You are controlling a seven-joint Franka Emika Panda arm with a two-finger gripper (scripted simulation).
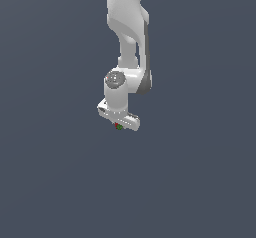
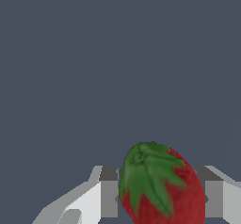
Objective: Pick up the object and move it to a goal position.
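Carrying the strawberry (image 2: pixel 162 185) to the goal looks like the step in hand, and doing it well calls for steady, smooth travel with constant squeeze, since so small and rounded a fruit could roll or slip out of a flat-padded grip if the arm jerks. No goal marker shows in either view, so I cannot say which way or how far the move must go.

Seen from the wrist view, the gripper (image 2: pixel 161 198) has its two grey fingers (image 2: pixel 109 192) set close on either side of the fruit, spread only as wide as the strawberry's body, and both pads appear to press its flanks: clamped on it, as far as I can judge. Its green leafy cap faces the wrist camera, with the red flesh behind.

From the exterior view, the fruit is a tiny red and green speck just beneath the white gripper body, right at the fingertips. Whether it is clear of the dark worktop (image 1: pixel 50 182) cannot be told.
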